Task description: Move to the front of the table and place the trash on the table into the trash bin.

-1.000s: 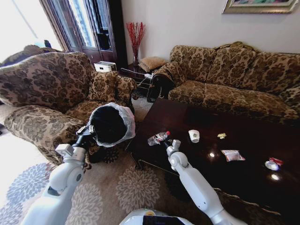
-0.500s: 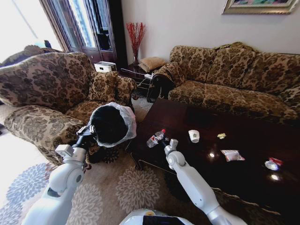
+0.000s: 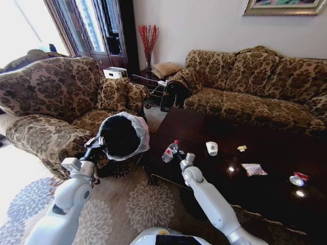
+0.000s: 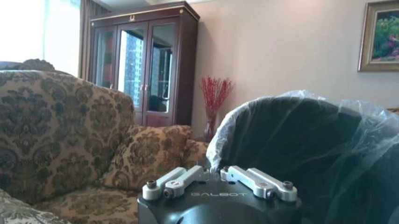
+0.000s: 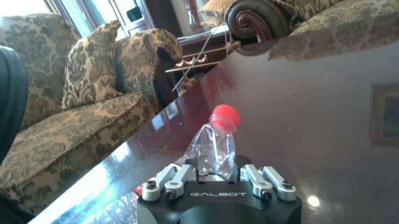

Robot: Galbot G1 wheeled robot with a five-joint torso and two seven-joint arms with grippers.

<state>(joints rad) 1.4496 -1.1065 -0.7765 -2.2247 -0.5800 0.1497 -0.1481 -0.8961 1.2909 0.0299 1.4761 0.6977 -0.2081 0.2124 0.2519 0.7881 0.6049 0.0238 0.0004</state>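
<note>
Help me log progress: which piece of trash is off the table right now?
None yet; the right hand is still closing on the clear bottle with the red cap. The white cup, wrapper and small bits lie on the table.

The left arm was stretched forward and up from the lower left side of the head view, with its white forearm rising to a dark wrist. The left gripper (image 3: 97, 144) was closed on the rim of the trash bin (image 3: 122, 136) and held it in the air, tilted, beside the left end of the table (image 3: 265, 189); in the left wrist view its fingers (image 4: 181, 179) were together at the bagged rim. The right arm reached from the lower middle up to the front left corner of the table. The right gripper (image 3: 179, 154) was closing on the bottle (image 3: 170, 150), which stood tilted between its fingers (image 5: 181, 177), the red cap pointing away from the wrist.
</note>
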